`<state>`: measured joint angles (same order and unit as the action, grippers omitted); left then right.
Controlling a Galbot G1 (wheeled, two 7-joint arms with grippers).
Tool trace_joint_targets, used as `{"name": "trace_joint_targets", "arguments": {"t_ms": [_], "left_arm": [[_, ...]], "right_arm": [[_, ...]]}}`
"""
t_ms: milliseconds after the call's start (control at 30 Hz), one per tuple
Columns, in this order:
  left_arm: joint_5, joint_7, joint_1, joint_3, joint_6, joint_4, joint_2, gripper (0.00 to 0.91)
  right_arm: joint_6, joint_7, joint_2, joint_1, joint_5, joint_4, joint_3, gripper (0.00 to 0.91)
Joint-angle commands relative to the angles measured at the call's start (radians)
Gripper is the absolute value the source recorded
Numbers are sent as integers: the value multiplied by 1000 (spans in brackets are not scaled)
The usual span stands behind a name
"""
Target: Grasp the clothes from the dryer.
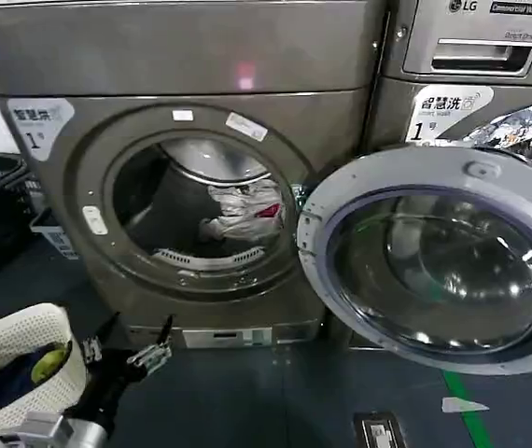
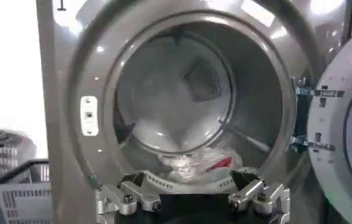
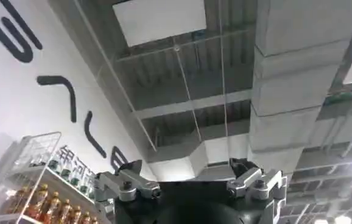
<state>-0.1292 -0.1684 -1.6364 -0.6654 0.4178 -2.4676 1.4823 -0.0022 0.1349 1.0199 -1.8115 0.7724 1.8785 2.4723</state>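
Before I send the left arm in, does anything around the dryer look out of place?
Nothing stands out. The dryer door is swung fully open to the right, the clothes lie bunched low in the drum, and the left end effector sits open, low in front of the opening.

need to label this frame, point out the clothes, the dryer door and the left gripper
clothes [image 1: 244,211], head view, on the white fabric bunch in the drum
dryer door [image 1: 439,258], head view, on its glass window
left gripper [image 1: 135,341], head view, midway between its open fingertips
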Motion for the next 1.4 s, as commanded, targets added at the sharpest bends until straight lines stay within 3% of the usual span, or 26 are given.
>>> {"name": "trace_joint_targets", "arguments": {"t_ms": [33, 1400], "left_arm": [[3, -11, 16, 8, -14, 11, -5, 907], [11, -12, 13, 22, -19, 17, -11, 907]], "right_arm": [[0, 2, 2, 0, 4, 4, -1, 907], [-3, -1, 13, 4, 1, 11, -6, 907]]}}
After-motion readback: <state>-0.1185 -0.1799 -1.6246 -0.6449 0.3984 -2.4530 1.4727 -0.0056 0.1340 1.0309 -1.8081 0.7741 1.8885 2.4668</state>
